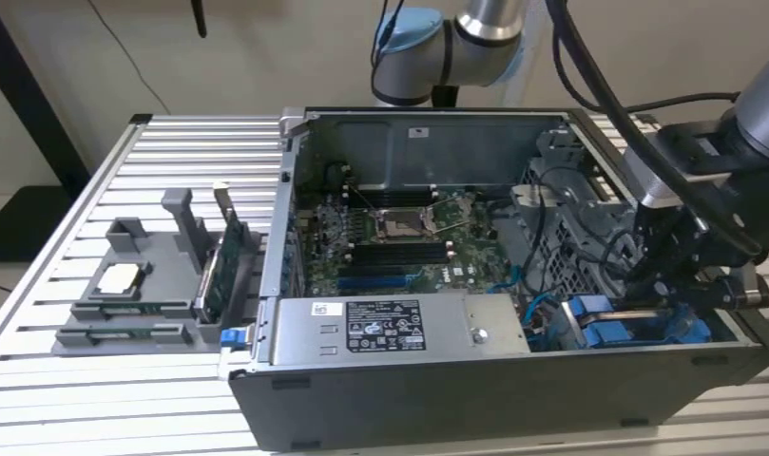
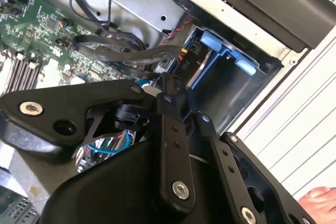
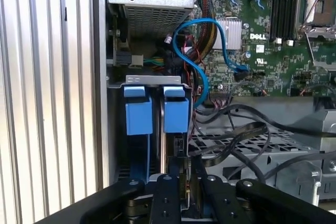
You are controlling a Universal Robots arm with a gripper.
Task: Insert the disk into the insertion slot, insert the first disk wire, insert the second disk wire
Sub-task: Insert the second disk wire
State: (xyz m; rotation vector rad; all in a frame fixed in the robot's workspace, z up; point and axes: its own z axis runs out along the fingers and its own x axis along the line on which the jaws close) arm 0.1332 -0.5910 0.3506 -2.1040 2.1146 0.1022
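Note:
My gripper [image 1: 638, 309] reaches down into the front corner of the open computer case, on the exterior view's right. Its black fingers [image 3: 170, 192] stand close together, slightly open, near a small connector of a disk wire [image 3: 187, 188] with red and yellow strands. The fingertips [image 2: 167, 90] sit right at the disk [image 2: 199, 69], which lies edge-on in the insertion slot [image 2: 236, 95] between blue carrier rails [image 3: 176, 109]. A black connector [image 2: 184, 66] with red and yellow wires is at the disk's near edge. A second blue carrier [image 3: 139, 111] stands beside it.
A boxy grey power supply [image 1: 384, 328] fills the case's front, with the motherboard [image 1: 397, 233] behind it. Black cables [image 3: 247, 129] and a blue cable [image 3: 210, 38] loop near the bay. A grey parts tray [image 1: 144, 285] sits on the slatted table [image 1: 168, 152]. A person's hand [image 2: 320, 199] is nearby.

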